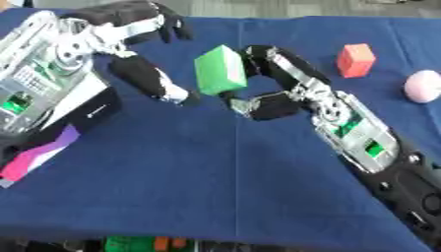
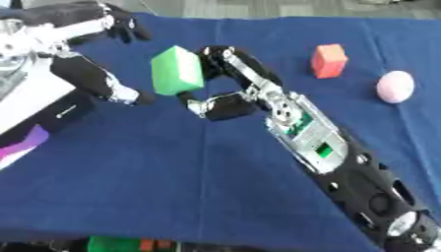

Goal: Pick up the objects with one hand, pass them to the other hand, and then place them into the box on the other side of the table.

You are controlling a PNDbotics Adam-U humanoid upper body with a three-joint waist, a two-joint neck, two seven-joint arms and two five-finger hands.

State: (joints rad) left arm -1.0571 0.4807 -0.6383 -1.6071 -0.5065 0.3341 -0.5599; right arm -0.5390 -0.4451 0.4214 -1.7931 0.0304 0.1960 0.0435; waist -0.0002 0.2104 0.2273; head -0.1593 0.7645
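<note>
- The right hand (image 1: 274,83) is near the middle of the table, reaching in from the near right.
- Its fingers (image 1: 268,58) curl over the right side of a green block (image 1: 220,70), and its thumb (image 1: 268,106) sits just under the block. So this hand is gripping the green block.
- The green block is lifted up off the table, between the two hands.
- The block is about as long one way as the other. Its top leans a little to the far side.
- The left hand (image 1: 129,39) is to the left of the block. Its fingers are spread wide and it holds nothing.
- One black finger (image 1: 153,78) of the left hand points down toward the block's left side. I cannot tell if it touches the block.
- A red block (image 1: 355,60) sits on the blue table (image 1: 215,182), far and to the right.
- A pink ball (image 1: 423,86) lies at the right edge, well apart from the red block.
- A white box (image 2: 34,106) is at the left edge, under the left arm.
</note>
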